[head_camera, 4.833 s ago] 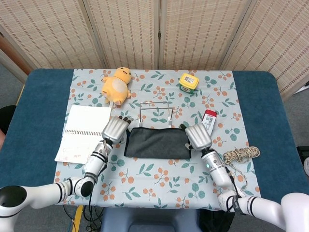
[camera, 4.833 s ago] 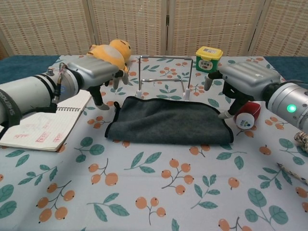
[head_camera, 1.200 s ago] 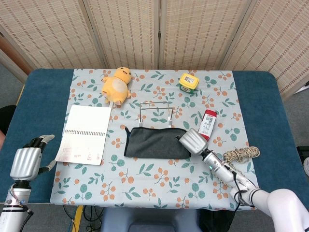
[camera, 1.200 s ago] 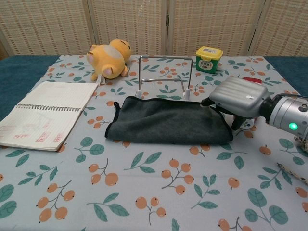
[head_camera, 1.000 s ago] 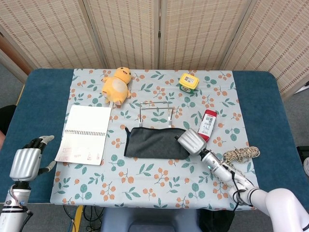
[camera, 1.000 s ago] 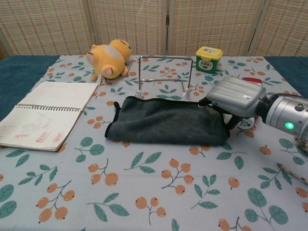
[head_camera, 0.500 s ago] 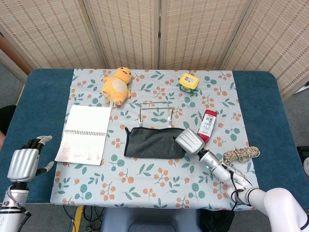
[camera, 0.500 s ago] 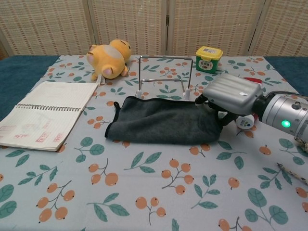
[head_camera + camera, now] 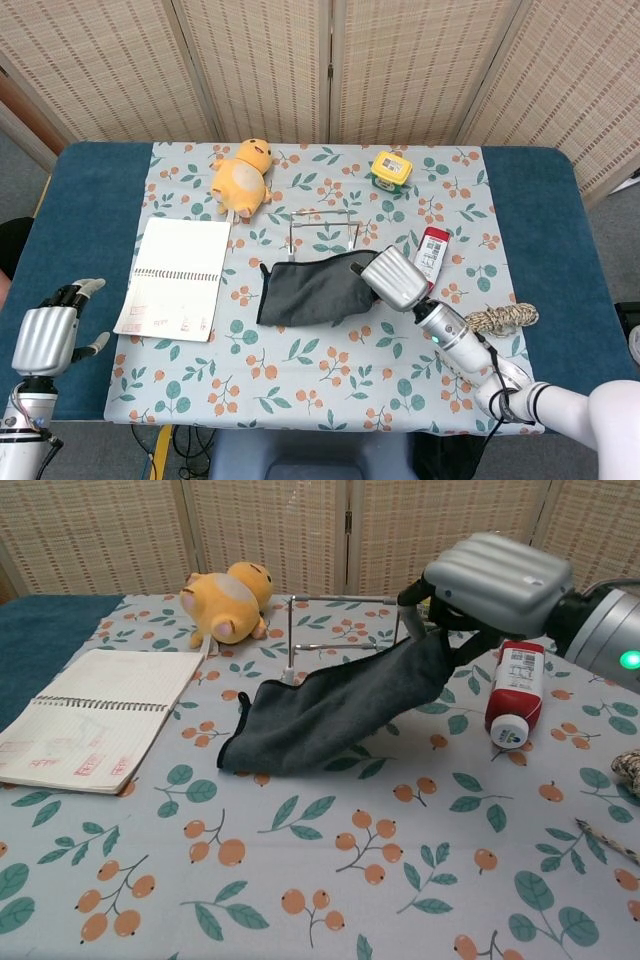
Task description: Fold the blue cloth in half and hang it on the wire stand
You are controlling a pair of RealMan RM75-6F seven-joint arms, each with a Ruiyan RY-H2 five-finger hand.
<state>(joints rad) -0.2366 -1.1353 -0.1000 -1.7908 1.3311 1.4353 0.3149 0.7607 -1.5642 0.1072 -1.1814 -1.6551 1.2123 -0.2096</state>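
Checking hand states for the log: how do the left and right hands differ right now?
The right hand grips one end of the cloth and holds it up near the stand; the left hand holds nothing. The right hand is over the middle of the table; the left hand is off over the table's blue left part, fingers apart. The chest view shows only the right hand. Both have the same silver shell.

Head view: we look steeply down on the whole counter (image 9: 90, 190). Chest view: low, close, facing forward; both share the wire stand (image 9: 324, 230).
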